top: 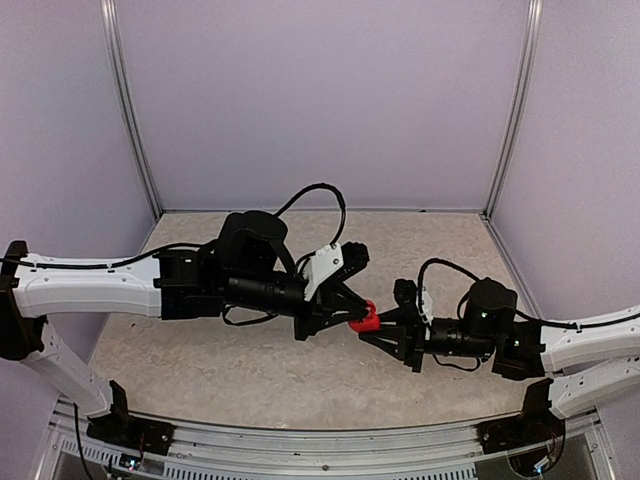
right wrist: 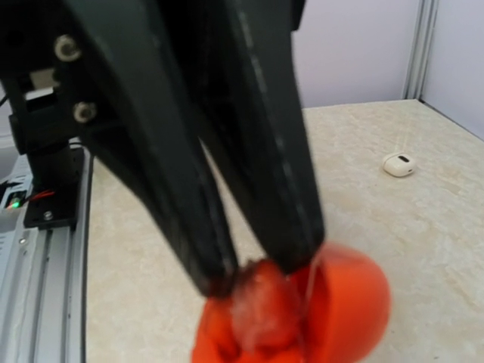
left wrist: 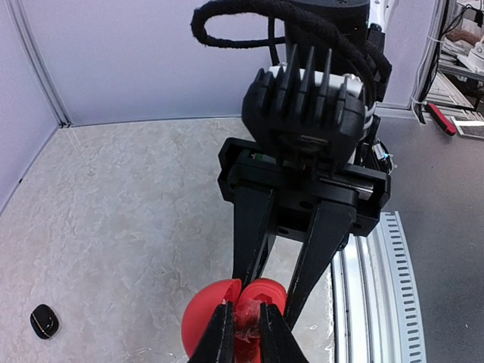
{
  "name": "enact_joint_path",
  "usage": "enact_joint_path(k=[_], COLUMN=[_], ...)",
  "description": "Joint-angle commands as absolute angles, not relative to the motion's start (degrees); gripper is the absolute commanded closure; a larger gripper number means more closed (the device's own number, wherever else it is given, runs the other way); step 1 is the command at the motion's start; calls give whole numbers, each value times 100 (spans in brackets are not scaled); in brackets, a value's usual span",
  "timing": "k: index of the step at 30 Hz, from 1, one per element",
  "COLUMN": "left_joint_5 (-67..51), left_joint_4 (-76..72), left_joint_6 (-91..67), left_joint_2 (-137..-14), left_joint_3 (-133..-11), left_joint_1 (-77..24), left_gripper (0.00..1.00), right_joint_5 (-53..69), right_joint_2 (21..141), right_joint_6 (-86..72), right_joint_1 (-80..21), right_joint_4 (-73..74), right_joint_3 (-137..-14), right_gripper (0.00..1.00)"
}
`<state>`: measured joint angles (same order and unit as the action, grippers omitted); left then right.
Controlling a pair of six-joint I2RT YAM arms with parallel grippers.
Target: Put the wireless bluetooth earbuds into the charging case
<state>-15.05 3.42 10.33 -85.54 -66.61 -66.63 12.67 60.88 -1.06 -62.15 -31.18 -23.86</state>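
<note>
A red charging case [top: 367, 321] hangs open above the table between both arms. My right gripper [top: 378, 327] is shut on its base [left wrist: 274, 290], and the lid [left wrist: 203, 321] swings out to the side. In the left wrist view, my left gripper [left wrist: 243, 333] is shut on a translucent red earbud [left wrist: 249, 321] and holds it right at the open case. The right wrist view shows the left fingers [right wrist: 291, 227] coming down with the earbud [right wrist: 265, 310] onto the case [right wrist: 352, 302]. My right gripper's own fingers are hidden there.
A small black pebble-shaped case [left wrist: 44, 321] lies on the table to the left. A small white case [right wrist: 398, 164] lies farther off on the table. A metal rail [left wrist: 378, 287] runs along the near table edge. Lilac walls enclose the table.
</note>
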Motion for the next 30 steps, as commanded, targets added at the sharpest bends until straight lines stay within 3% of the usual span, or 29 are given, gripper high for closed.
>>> enact_joint_path(k=[1, 11, 19, 26, 30], left_joint_5=[-2084, -2799, -2438, -1946, -1608], left_joint_4=[630, 1261, 1494, 1141, 700], left_joint_6=[1284, 2290, 2874, 2533, 2313], left_joint_2=[-8651, -8512, -8464, -8358, -7978], left_joint_3=[-6686, -6702, -6730, -6679, -6469], left_joint_1=[-6653, -6675, -7025, -7046, -7043], left_gripper=[86, 90, 91, 76, 73], right_joint_5=[1366, 2405, 2838, 2362, 1796], right_joint_2=[6003, 5792, 5861, 5854, 5840], right_joint_6=[-56, 194, 89, 146, 217], right_joint_1=[-6284, -6284, -6284, -6280, -6283], right_joint_4=[-3393, -3623, -3761, -3615, -3473], right_joint_3=[-2527, -2399, -2394, -2396, -2383], right_gripper=[100, 100, 100, 100, 100])
